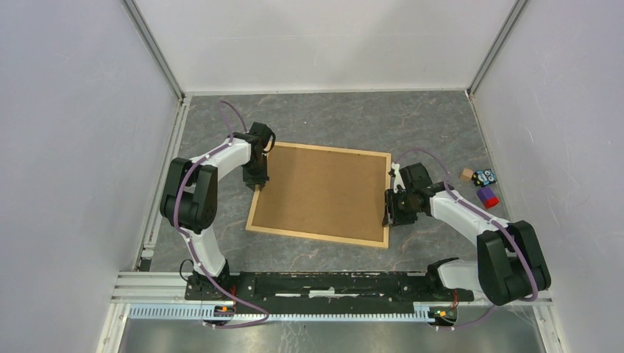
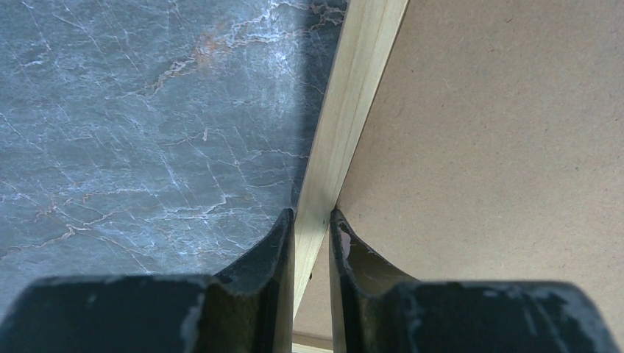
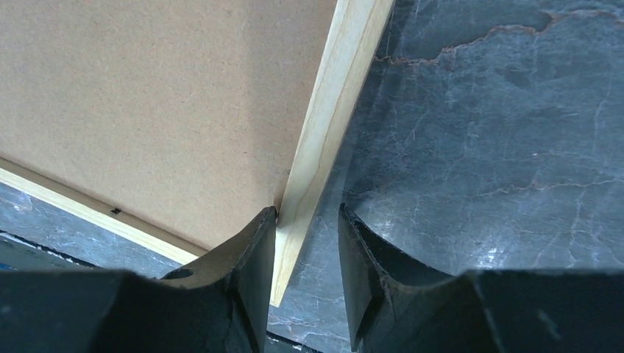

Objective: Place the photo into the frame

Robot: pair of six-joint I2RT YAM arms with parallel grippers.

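The grey marbled table (image 1: 331, 118) carries the frame (image 1: 316, 237), filled by a brown board (image 1: 324, 191). My left gripper (image 2: 313, 217) clamps the frame's left strip, I judge to steady it. My right gripper (image 3: 307, 213) straddles the right strip loosely, one finger touching, the other apart. The photo is out of sight, perhaps under the board.

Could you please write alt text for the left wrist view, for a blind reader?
The left gripper pinches a light wooden rail of the frame. A brown board fills it on the right; grey marbled table lies left.
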